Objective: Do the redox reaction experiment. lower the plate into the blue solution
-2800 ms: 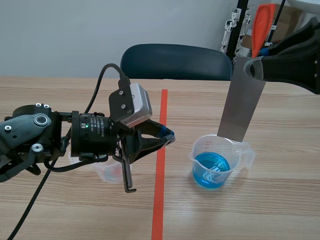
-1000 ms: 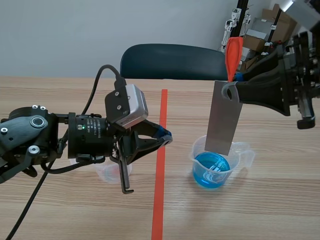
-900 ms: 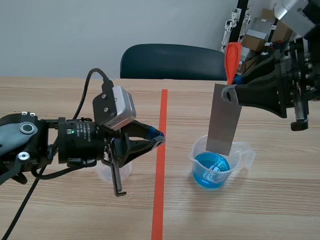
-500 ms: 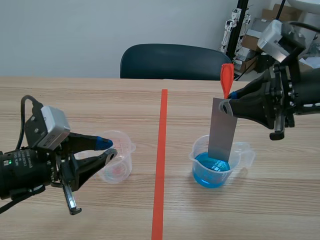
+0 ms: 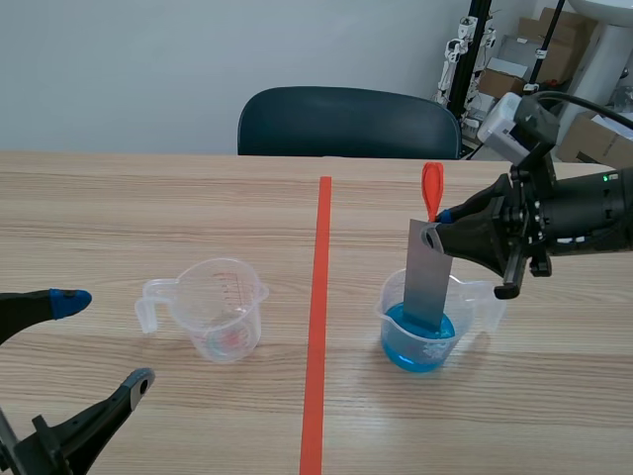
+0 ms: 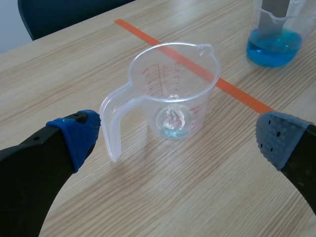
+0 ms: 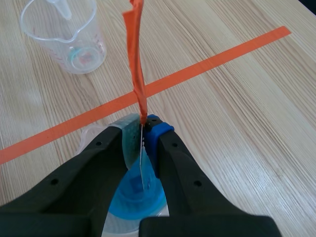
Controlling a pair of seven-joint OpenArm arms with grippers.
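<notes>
Right gripper (image 5: pixel 436 228) is clamped on the top of the grey plate (image 5: pixel 427 282); left gripper (image 5: pixel 102 339) sits near-left, fingers wide apart; wooden table (image 5: pixel 148 198) has an orange tape line (image 5: pixel 318 327); dark chair (image 5: pixel 346 121) at the far edge, cardboard boxes (image 5: pixel 499 84) far right; plate's lower end dips into the blue solution (image 5: pixel 415 354) in the right beaker (image 5: pixel 480 302); empty cup (image 5: pixel 220 309) sits left of the tape.
</notes>
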